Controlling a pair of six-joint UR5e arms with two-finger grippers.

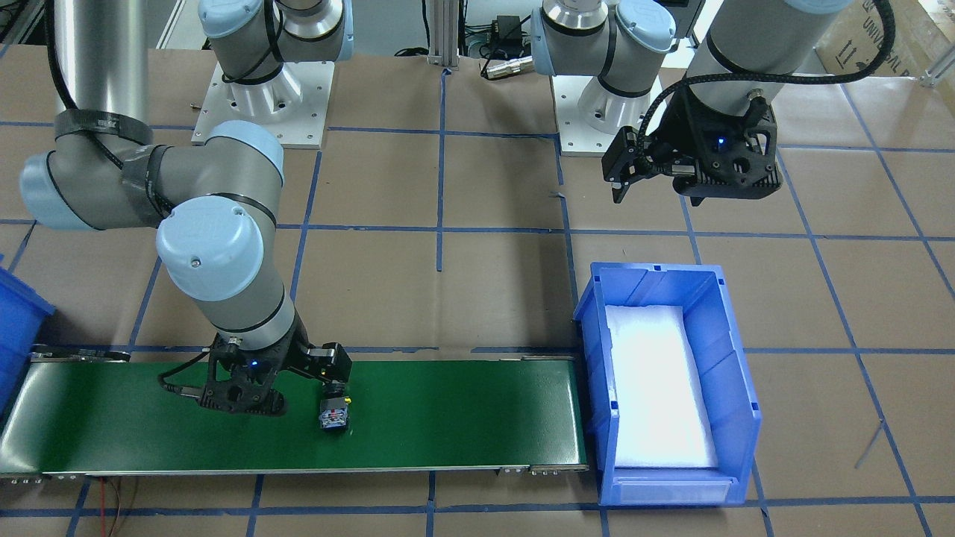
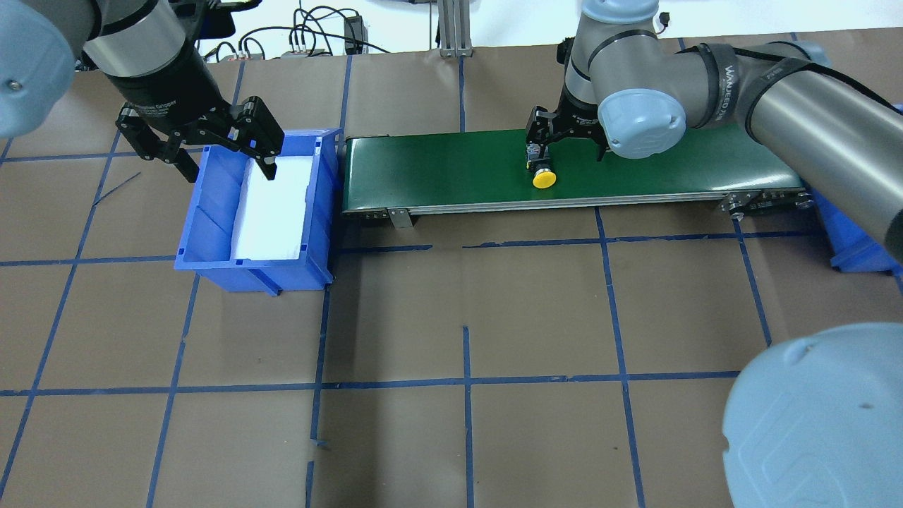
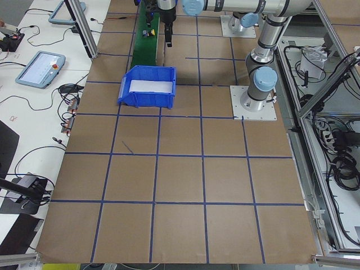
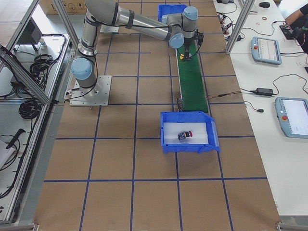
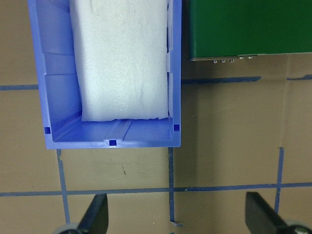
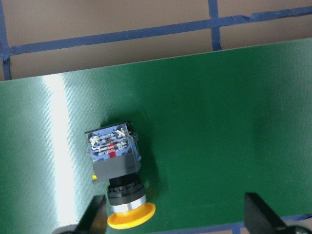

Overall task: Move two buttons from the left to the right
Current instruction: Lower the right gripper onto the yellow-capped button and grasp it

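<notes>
The yellow button [image 6: 117,180] lies on its side on the green conveyor belt [image 2: 437,169], its cap towards the belt's far edge; it also shows in the overhead view [image 2: 542,178]. My right gripper [image 6: 175,222] is open just above the belt, the button close to one fingertip [image 6: 95,214] and untouched. A red button [image 4: 185,135] shows on the white foam in the second blue bin [image 2: 211,262] only in the exterior right view. My left gripper [image 2: 229,171] is open and empty, above the other bin's far edge.
A second blue bin [image 2: 853,247] stands at the conveyor's other end, partly behind my right arm. Brown paper with blue tape lines covers the table [image 2: 465,317]. Both arm bases [image 1: 261,97] stand at the back.
</notes>
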